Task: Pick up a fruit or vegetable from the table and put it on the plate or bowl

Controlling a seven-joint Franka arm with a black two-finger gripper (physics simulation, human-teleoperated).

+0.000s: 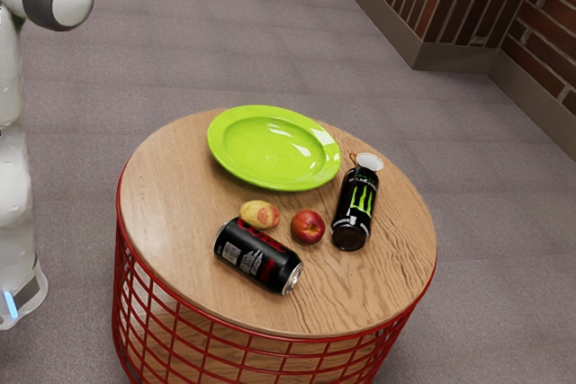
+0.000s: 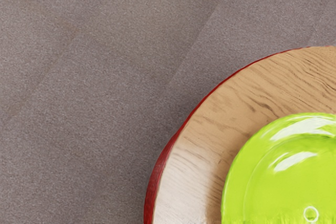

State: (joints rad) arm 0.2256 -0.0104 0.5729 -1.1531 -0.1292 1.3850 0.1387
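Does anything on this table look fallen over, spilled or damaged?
The black can lies on its side, just in front of the potato. The green-logo can looks tilted, and I cannot tell whether it stands or lies. No spill or damage shows.

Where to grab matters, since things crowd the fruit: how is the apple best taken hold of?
Probably from straight above, tool closing across the apple's round middle. The potato sits close on the exterior view's left, the upright can on its right, so close along the line from plate to table front, where gaps look wider.
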